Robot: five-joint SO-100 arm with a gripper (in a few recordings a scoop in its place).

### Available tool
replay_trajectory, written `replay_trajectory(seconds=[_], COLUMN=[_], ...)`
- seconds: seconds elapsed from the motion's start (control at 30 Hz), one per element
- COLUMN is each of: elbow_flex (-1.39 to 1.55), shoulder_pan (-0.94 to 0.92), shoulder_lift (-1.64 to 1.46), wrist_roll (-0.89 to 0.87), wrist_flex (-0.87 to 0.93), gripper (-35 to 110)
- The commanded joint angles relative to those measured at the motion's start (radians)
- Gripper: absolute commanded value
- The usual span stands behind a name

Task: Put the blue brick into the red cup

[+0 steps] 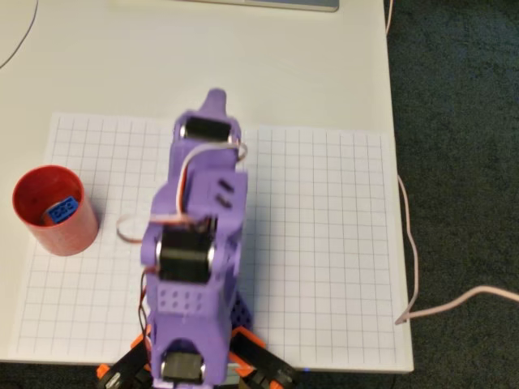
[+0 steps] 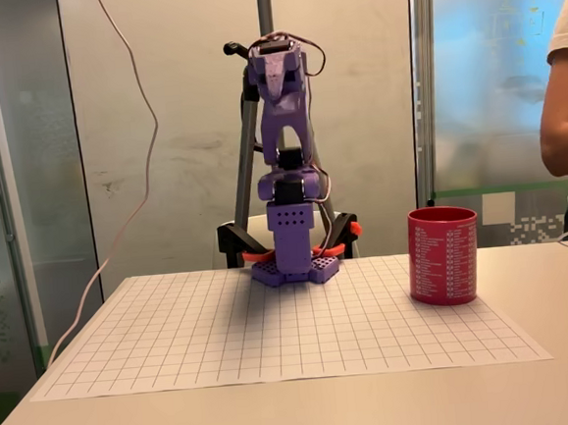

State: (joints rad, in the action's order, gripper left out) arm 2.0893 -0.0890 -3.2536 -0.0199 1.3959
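Blue brick [image 1: 62,211] inside red cup [image 1: 71,235], upright on grid sheet [image 1: 324,243]; tool [image 1: 214,101] state unclear.

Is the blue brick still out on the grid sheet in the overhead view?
No, the blue brick lies studs-up inside the red cup, which stands at the left edge of the grid sheet.

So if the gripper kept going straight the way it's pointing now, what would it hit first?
Probably nothing nearby: in the overhead view the gripper points toward the picture's top, over bare table; the red cup sits well off to the left. Its tilt is unclear.
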Motion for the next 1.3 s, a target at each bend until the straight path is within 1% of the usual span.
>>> replay_trajectory(seconds=[0.0, 0.1, 0.2, 0.33, 0.47, 0.6, 0.83, 1.27], elbow_flex=[0.009, 0.040, 0.161, 0.422, 0.707, 0.925, 0.939, 0.937], shoulder_pan=[-0.048, -0.049, -0.048, -0.014, 0.049, 0.054, 0.052, 0.052], shoulder_lift=[-0.051, -0.051, -0.051, -0.049, -0.049, -0.049, -0.049, -0.049], wrist_roll=[-0.011, -0.035, -0.020, 0.005, -0.018, -0.009, -0.015, -0.018], wrist_flex=[0.041, 0.037, -0.044, -0.146, -0.222, -0.264, -0.190, -0.187], gripper=[0, 0, 0, 0, 0, 0, 0, 0])
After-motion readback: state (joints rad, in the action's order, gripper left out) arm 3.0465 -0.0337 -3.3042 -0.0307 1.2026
